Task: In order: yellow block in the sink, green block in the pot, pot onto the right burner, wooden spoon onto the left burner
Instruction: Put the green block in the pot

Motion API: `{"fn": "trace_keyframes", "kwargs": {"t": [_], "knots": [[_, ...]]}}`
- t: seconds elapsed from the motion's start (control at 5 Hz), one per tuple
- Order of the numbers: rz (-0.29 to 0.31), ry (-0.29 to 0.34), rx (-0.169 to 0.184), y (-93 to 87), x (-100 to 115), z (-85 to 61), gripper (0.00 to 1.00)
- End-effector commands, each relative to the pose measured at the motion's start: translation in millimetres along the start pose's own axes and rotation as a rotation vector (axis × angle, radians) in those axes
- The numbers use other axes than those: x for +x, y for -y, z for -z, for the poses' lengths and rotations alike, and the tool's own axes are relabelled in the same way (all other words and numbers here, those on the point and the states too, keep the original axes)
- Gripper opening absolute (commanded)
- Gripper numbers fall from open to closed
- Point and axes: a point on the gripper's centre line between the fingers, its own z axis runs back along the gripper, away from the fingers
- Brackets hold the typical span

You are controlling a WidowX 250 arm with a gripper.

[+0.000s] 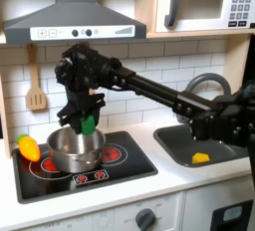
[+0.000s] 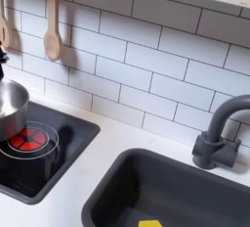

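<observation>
A: Gripper (image 1: 88, 121), first exterior view: jaws are closed on the green block (image 1: 90, 122), held just above the pot (image 1: 74, 151).

B: Yellow block (image 1: 201, 157): found lying in the sink (image 1: 177, 145).

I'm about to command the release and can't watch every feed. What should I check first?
1. Yellow block in the sink: ok, it lies in the basin in both exterior views.
2. Green block gripped: ok, the tool looks shut on it.
3. Block over the pot: ok in the first exterior view; depth alignment cannot tell.
4. Pot interior free: cannot tell, the arm hides part of it.
5. Burner at the first exterior view's right, free for the slide: ok.
6. Wooden spoon hanging on the wall: ok.
</observation>
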Motion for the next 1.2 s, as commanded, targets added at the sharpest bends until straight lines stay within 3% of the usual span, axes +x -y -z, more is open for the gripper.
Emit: {"fn": "trace_keyframes", "kwargs": {"t": [0.0,1.0], "knots": [[-0.005,-0.025,0.037,-10.5,3.8,13.9,0.0],[-0.023,-0.067,0.086,-27.2,5.3,36.7,0.0]]}}
